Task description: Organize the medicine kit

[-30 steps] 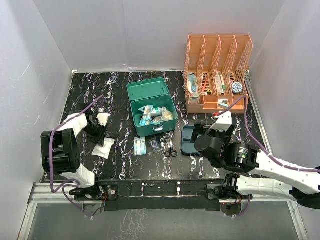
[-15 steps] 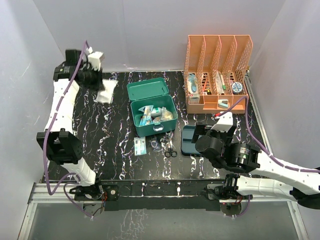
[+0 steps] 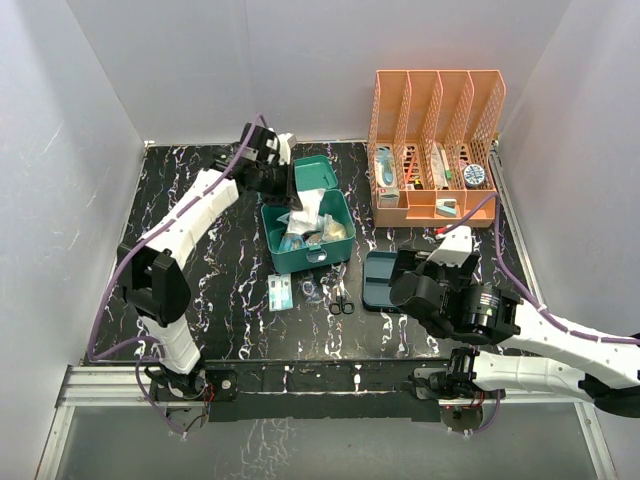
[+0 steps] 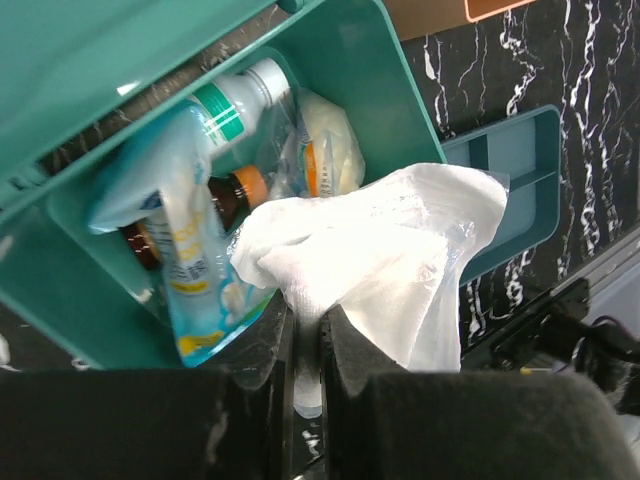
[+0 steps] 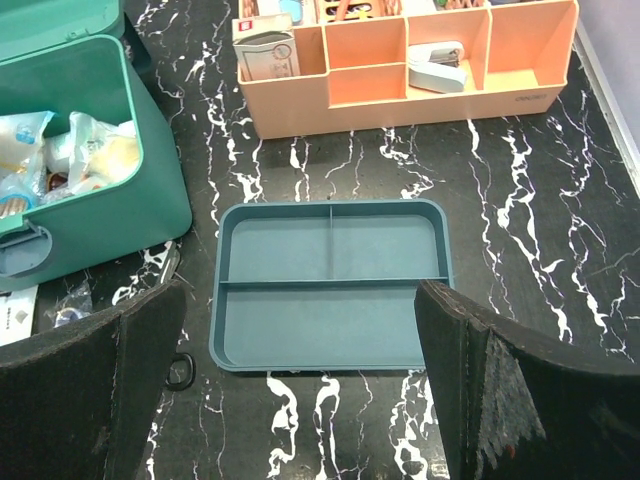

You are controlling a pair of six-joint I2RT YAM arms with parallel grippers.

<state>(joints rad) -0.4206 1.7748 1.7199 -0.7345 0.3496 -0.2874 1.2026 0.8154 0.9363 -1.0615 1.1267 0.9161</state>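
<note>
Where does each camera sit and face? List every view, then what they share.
Top external: above, behind the bases, looking down on the table; both arms show.
Left wrist: over the open green box, looking in; left gripper pinches a white packet.
Right wrist: looking down on the blue tray; right gripper open.
Shared: box and tray appear in all.

Almost no writing can be read in any view. A bottle (image 4: 232, 100) inside the medicine kit (image 4: 400, 80) wears a green-and-white label, and the pouch (image 4: 195, 280) to its left has blue and yellow print, both too blurred to make out. Nothing legible shows on the crumpled plastic bag (image 4: 380, 250) pinched in the left claw (image 4: 308, 340). The orange rack (image 5: 400, 112) has a tiny mark at the right end of its near lip, reading 'deli'. On the counter (image 3: 230, 320), the flat packet (image 3: 280, 292) near the kit has printing too fine to read.
</note>
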